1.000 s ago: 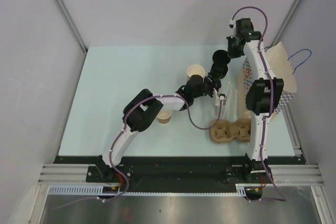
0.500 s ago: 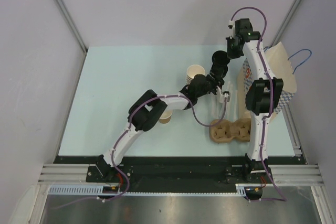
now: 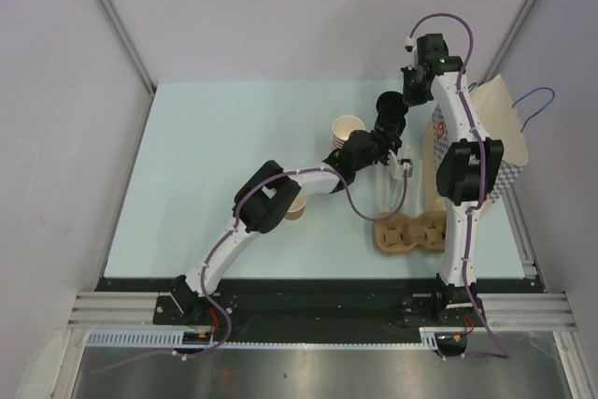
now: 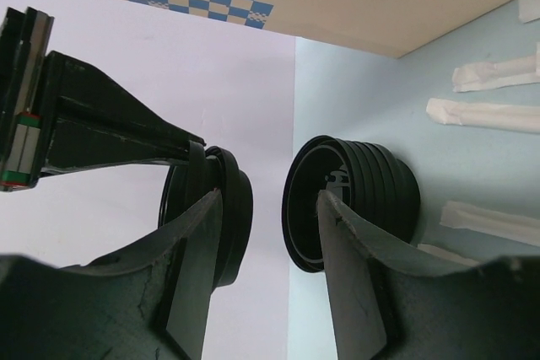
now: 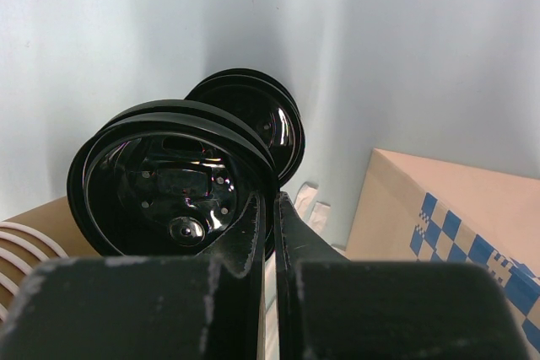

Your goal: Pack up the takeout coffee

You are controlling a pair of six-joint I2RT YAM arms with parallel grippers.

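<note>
The small tan kraft-paper cup (image 3: 296,210) is sitting on the pale blue desk (image 3: 206,165), half tucked under the left arm's elbow. From what's showing, it's wearing no lid yet, so I'd say this coffee isn't ready for packing. It's looking upright, mouth to the ceiling, though the arm is hiding most of it.

Now to the action, far and right of that cup. The right pincer (image 5: 268,206) is pinching the rim of a round black plastic lid (image 5: 169,176), jaws squeezed tight on the edge, holding it just above the stack of black lids (image 4: 354,200). The left pincer (image 4: 267,208) is hovering right there, parted to a middling width and gripping nothing, one finger in front of the lifted lid and one in front of the stack.

Here's what matters: the cup is lying near and left of both pincers, well apart from the lid, with the left arm much the closer. By my reading, that lid is needing to travel near-left and come down flat along the cup's vertical axis. Over on the right, the brown moulded-pulp carrier (image 3: 411,233) and the tan paper bag (image 3: 509,128) are waiting.
</note>
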